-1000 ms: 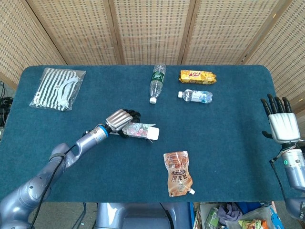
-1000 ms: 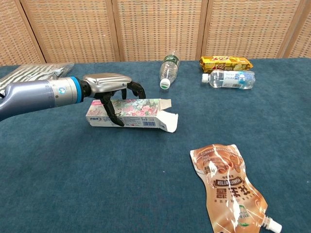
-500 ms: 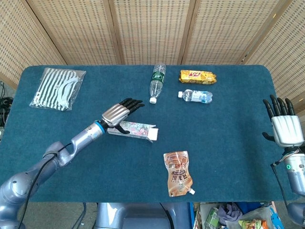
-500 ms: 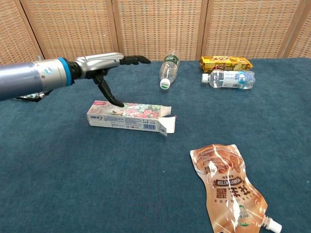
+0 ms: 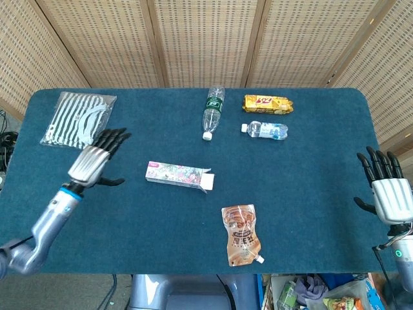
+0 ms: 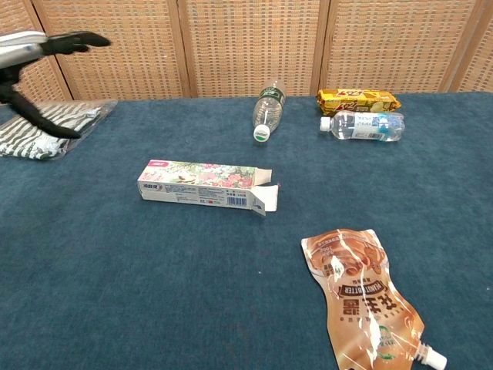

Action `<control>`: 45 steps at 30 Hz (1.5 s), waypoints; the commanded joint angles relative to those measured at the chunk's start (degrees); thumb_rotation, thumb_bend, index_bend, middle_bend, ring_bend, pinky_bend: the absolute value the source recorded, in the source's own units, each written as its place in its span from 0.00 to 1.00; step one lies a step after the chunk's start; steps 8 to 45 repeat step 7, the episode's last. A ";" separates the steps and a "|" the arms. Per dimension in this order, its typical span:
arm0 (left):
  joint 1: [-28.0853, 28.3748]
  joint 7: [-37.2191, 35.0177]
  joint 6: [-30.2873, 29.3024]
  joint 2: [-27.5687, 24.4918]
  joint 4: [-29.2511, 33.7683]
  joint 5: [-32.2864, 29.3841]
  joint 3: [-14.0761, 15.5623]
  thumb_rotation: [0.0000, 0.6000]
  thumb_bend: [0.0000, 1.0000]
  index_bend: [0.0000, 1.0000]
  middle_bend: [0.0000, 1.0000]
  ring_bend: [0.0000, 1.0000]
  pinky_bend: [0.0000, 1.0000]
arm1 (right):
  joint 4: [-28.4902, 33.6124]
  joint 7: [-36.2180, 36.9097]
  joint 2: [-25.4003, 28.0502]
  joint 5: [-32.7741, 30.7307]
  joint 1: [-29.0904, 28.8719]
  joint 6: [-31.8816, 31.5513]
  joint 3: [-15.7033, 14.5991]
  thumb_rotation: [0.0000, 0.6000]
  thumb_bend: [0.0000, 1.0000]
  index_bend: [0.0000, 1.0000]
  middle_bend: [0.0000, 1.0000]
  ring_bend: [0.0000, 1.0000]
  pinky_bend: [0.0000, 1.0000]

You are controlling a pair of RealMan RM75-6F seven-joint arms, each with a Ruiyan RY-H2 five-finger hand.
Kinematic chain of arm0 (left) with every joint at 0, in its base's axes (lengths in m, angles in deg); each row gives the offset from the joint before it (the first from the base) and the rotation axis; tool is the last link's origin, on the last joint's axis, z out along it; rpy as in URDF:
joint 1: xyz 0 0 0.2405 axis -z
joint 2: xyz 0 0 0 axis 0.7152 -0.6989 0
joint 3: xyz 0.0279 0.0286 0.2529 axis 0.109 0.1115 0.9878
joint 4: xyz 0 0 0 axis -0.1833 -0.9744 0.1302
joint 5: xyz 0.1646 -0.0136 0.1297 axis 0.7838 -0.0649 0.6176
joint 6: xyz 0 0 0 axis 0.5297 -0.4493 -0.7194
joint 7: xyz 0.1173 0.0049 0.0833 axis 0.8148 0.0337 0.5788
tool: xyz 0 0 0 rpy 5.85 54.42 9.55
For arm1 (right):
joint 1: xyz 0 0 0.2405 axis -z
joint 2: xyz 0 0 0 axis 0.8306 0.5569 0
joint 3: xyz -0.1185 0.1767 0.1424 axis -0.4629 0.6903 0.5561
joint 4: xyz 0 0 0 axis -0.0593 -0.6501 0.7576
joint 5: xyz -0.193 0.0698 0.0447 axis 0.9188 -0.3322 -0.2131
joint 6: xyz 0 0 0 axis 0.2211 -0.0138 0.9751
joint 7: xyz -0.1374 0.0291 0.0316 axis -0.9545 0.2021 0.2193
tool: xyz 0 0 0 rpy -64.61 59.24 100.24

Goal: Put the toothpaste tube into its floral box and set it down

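The floral box [image 5: 177,174] [image 6: 202,185] lies flat on the blue table near its middle, its end flap open toward the right. No toothpaste tube shows outside it, and the inside of the box is hidden. My left hand [image 5: 93,160] [image 6: 35,54] hovers well to the left of the box with fingers spread and nothing in it. Far off at the table's right edge, my right hand [image 5: 387,190] is raised, fingers apart and empty.
A striped pouch [image 5: 79,119] lies at the back left. Two plastic bottles [image 5: 212,111] [image 5: 265,130] and a yellow snack pack [image 5: 267,103] sit at the back. A brown spouted peanut butter pouch [image 5: 241,234] lies near the front edge.
My left hand let go of the floral box, opened, and pulled away to the left. The box now lies alone on the table. My right hand shifted slightly.
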 commanded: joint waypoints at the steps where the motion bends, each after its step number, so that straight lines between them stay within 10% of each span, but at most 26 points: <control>1: -10.12 8.35 -10.05 -4.45 9.31 -6.25 0.67 1.00 0.11 0.00 0.00 0.00 0.00 | 0.91 -1.86 -1.22 0.81 2.13 -2.60 -0.70 1.00 0.00 0.00 0.00 0.00 0.00; 45: -16.45 16.69 -16.04 -5.34 16.15 -7.94 2.01 1.00 0.11 0.00 0.00 0.00 0.00 | 2.85 -1.43 -1.51 1.11 3.83 -3.46 -1.32 1.00 0.00 0.00 0.00 0.00 0.00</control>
